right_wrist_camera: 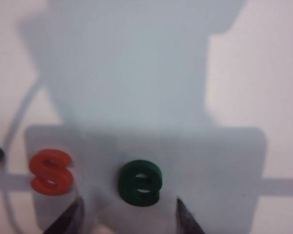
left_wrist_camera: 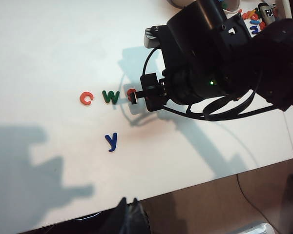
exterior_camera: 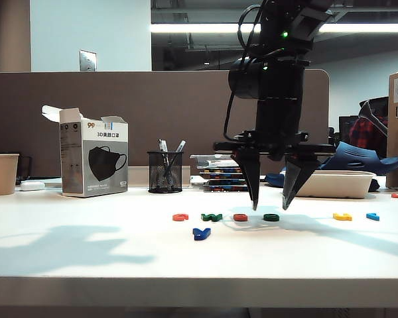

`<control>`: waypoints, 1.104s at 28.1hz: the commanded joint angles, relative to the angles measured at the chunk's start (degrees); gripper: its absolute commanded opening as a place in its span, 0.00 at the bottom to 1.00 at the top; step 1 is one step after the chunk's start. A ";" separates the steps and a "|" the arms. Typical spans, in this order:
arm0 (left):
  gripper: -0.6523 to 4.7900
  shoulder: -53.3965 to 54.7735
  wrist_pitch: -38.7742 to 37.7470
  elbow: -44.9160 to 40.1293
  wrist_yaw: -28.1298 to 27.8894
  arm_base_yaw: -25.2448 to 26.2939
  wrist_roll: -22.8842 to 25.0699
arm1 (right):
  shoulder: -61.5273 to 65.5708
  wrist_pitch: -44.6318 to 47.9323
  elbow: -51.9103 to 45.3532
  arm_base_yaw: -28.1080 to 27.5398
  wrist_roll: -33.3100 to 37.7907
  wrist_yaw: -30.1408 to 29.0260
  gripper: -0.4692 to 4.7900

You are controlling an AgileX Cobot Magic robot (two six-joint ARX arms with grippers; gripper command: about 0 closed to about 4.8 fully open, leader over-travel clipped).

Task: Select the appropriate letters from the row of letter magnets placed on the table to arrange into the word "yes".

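Right claw point(exterior_camera: 268, 207) hanging part open, gripping nothing, tips straddling green "e" point(exterior_camera: 271, 217) point(right_wrist_camera: 140, 183) just above white tabletop point(exterior_camera: 86, 245). Orange-red "s" point(exterior_camera: 240, 217) point(right_wrist_camera: 51, 171) lying just beside "e" at its 9 o'clock; dark green "w" point(exterior_camera: 211, 216) and orange-red "c" point(exterior_camera: 180, 216) continuing row that way. Dark blue "y" point(exterior_camera: 201, 233) point(left_wrist_camera: 112, 142) sitting apart at 6 o'clock of "w". Yellow letter point(exterior_camera: 342, 216) and light blue letter point(exterior_camera: 372, 216) lying at 3 o'clock. Mask box point(exterior_camera: 93, 159) reading "3D". Left claw: tips barely showing, shut on nothing.
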 commanded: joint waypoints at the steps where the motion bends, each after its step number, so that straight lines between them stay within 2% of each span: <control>1: 0.11 -0.15 0.37 0.24 0.04 0.04 -0.15 | -0.20 0.76 0.24 0.11 0.04 0.28 0.54; 15: 0.11 -0.15 0.37 0.24 0.04 0.04 -0.15 | 1.66 2.64 0.20 -0.02 0.02 0.35 0.53; 28: 0.11 -0.15 0.37 0.24 0.04 0.04 -0.15 | 3.04 0.07 0.20 -0.66 0.55 0.37 0.52; 31: 0.11 -0.15 0.37 0.24 0.04 0.04 -0.15 | 3.04 0.57 0.20 -0.68 0.55 0.35 0.47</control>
